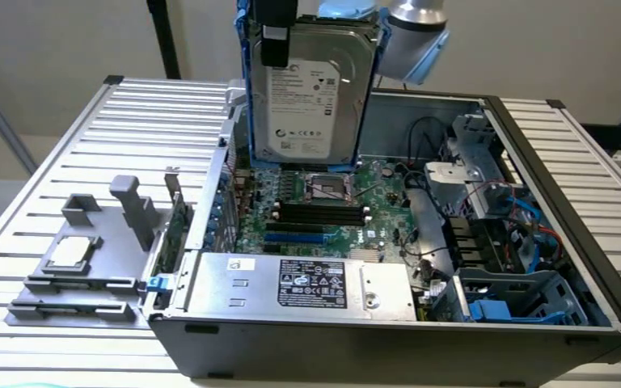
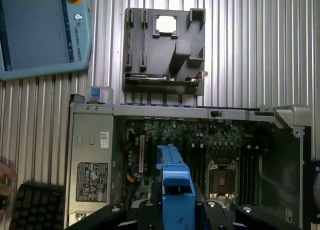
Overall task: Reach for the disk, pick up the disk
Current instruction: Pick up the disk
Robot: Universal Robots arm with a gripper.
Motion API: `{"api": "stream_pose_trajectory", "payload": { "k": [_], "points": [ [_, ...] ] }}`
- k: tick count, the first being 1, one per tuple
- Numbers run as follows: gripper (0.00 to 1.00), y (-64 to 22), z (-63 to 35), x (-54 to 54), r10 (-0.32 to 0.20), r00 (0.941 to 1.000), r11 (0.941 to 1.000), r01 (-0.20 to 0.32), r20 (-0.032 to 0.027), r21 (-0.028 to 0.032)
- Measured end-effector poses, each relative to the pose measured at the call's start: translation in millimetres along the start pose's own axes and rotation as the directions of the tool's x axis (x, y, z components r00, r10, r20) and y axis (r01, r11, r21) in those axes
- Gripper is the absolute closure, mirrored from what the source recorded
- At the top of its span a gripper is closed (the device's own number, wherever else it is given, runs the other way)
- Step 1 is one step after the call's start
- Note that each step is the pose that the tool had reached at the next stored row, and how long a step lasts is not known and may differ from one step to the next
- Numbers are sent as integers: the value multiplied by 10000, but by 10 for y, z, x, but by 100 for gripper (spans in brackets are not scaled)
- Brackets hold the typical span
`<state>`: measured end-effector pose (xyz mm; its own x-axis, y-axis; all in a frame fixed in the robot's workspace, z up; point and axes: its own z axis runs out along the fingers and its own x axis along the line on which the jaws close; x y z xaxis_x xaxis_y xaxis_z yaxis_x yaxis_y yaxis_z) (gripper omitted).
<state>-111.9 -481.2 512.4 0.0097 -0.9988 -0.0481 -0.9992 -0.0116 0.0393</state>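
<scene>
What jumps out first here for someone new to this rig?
The disk, label facing the camera and blue rails along its edges, hangs upright in the gripper above the open computer case, clear of the motherboard. On the slatted table at the exterior view's left sits a grey fixture holding a small silver processor chip. The wrist view shows a teach pendant lying beside the case.
</scene>
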Motion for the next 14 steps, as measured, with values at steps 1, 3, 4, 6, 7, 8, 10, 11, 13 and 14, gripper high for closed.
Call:
{"api": "stream_pose_trajectory", "payload": {
  "k": [1, 3, 4, 6, 7, 8, 10, 11, 13, 14],
  "points": [
    [67, -41, -3, 20, 2, 10000, 10000, -2, 1, 0],
    [67, -125, -8, 61, 1, 10000, 10000, -1, 2, 0],
    [67, -168, -10, 82, 1, 10000, 10000, -1, 4, 0],
    [67, -252, -16, 123, 1, 10000, 10000, -1, 5, 0],
    [67, -291, -18, 141, 1, 10000, 10000, -1, 6, 0],
    [67, -336, -21, 162, 2, 10000, 10000, -2, 7, 0],
    [67, -421, -26, 200, 0, 10000, 10000, 0, 10, 1],
    [67, -462, -28, 218, 2, 10000, 10000, -2, 12, 0],
    [67, -551, -34, 256, 0, 10000, 10000, 0, 15, 0],
    [67, -595, -36, 274, 1, 10000, 10000, -1, 17, 0]
  ]
}}
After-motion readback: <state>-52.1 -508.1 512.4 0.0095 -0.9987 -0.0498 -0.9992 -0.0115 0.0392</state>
